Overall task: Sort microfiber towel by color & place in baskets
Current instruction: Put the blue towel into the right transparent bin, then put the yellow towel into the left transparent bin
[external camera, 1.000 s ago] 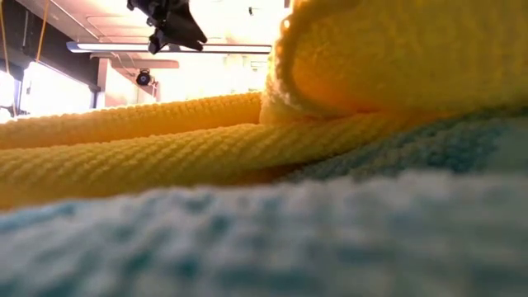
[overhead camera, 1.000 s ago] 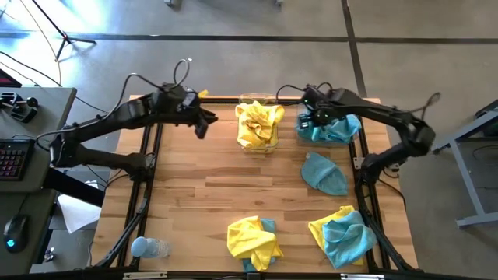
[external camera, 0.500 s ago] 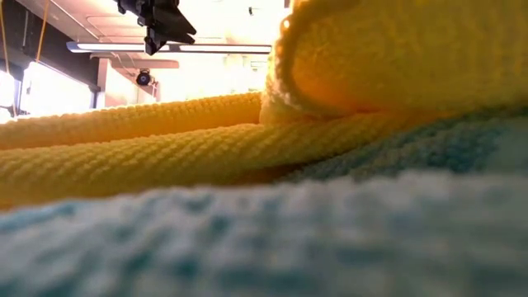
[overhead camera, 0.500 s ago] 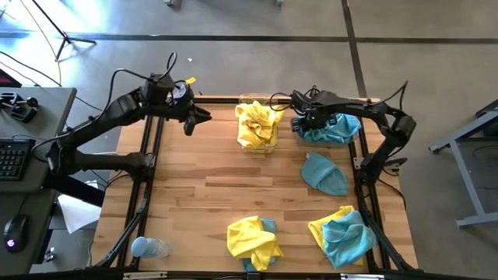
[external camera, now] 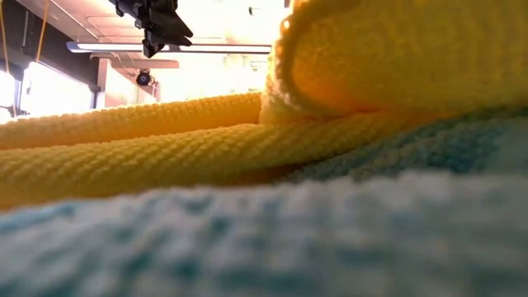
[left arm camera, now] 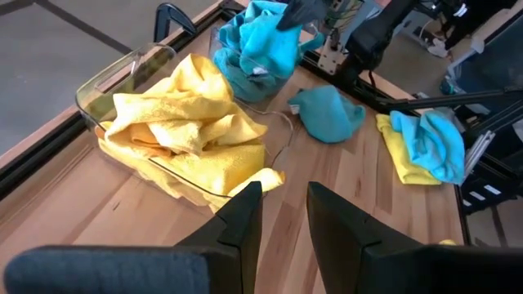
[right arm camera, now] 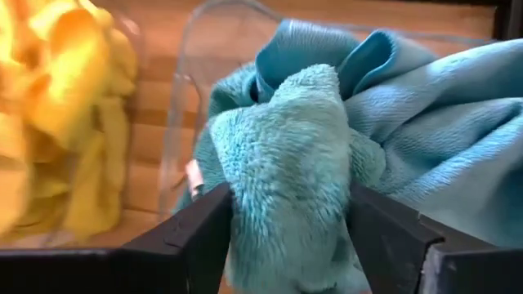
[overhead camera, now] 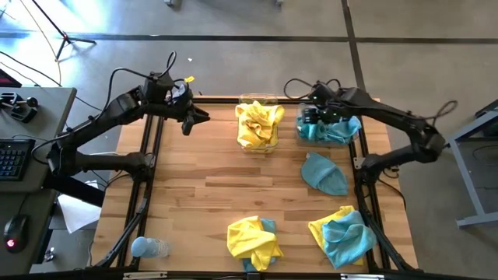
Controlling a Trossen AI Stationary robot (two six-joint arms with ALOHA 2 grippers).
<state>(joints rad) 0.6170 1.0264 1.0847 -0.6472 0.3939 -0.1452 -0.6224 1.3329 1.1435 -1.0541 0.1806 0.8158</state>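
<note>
My right gripper (overhead camera: 311, 118) hangs over the teal basket (overhead camera: 331, 128), jaws spread either side of a teal towel (right arm camera: 286, 188) so it drops among its own colour. Left gripper (overhead camera: 193, 120) waits beside the yellow basket (left arm camera: 122, 73), jaws slightly apart, empty. Unsorted towels (overhead camera: 253, 237) lie nearer the front.

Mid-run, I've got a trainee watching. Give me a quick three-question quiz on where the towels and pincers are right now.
1. True or false: the yellow-towel basket holds a teal towel.
2. How many teal towels lie alone on the table, outside any pile? A one, B three.
3. Which pincer is over the teal-towel basket?

Key: 1 false. 2 A, the lone teal towel. 3 the right pincer, with teal cloth between its fingers; the left pincer waits aside.
</note>
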